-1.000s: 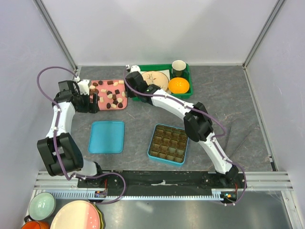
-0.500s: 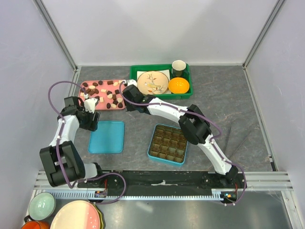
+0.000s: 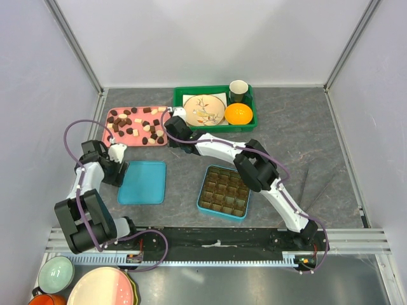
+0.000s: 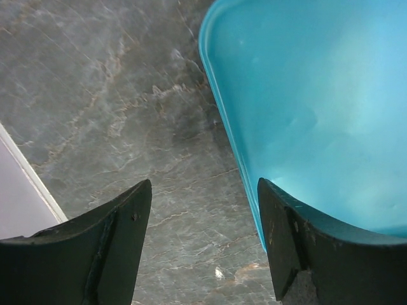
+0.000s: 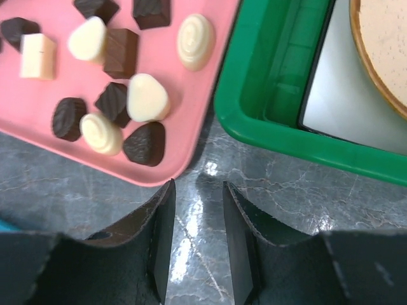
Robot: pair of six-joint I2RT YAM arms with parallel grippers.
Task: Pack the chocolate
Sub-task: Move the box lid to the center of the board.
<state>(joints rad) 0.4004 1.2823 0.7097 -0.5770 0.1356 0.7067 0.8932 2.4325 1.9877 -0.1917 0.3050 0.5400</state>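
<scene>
The chocolate (image 3: pixel 135 124), several dark, brown and cream-white pieces, lies on a pink tray (image 3: pixel 137 142) at the back left. In the right wrist view the pieces (image 5: pixel 145 98) lie on the tray's near right corner (image 5: pixel 191 121). A blue box with brown compartments (image 3: pixel 223 191) stands front centre, and its blue lid (image 3: pixel 142 182) lies to its left. My right gripper (image 3: pixel 172 136) (image 5: pixel 198 184) is narrowly open and empty, low over the table between the pink tray and the green bin. My left gripper (image 3: pixel 119 169) (image 4: pixel 204 183) is open and empty, straddling the lid's left edge (image 4: pixel 229 140).
A green bin (image 3: pixel 215 126) (image 5: pixel 267 82) at the back holds a patterned plate (image 3: pixel 205 109), a dark cup (image 3: pixel 238 90) and an orange (image 3: pixel 238 114) bowl. Bowls and plates (image 3: pixel 95 287) sit below the table's front rail. Grey walls close in the left, right and back.
My left gripper has pulled back from the pink tray toward me to the lid's left edge. My right gripper has moved down to the tray's near right corner.
</scene>
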